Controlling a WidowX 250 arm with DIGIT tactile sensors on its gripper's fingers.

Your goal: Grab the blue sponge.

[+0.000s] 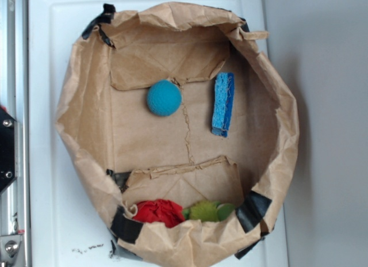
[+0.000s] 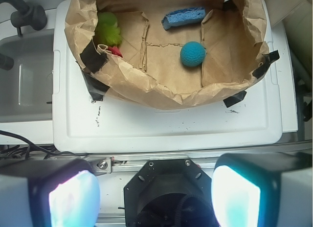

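You are looking at a rolled-down brown paper bag (image 1: 75, 111) sitting on a white counter (image 1: 43, 163), its contents running left to right in the exterior view. First, a red crumpled item (image 1: 158, 211) is lying against the near wall; beside it, a green fuzzy item (image 1: 208, 210) is tucking under the same rim. Next, a teal knitted ball (image 1: 164, 98) is resting mid-floor. Last, the blue sponge (image 1: 223, 103) is lying flat on the bag floor, long axis running toward the far wall, well apart from the ball and near the right wall. In the wrist view the claw (image 2: 155, 200) is hanging spread wide and carrying nothing, its two pads (image 2: 73, 200) glowing at the bottom edge, outside the bag and well short of the sponge. You are likely at the approach step: come in over the near rim, turn the jaws to span the sponge's narrow width, and descend straight. Open room is lying between ball and sponge; the crumpled right wall is crowding the other side, so favour the ball side.
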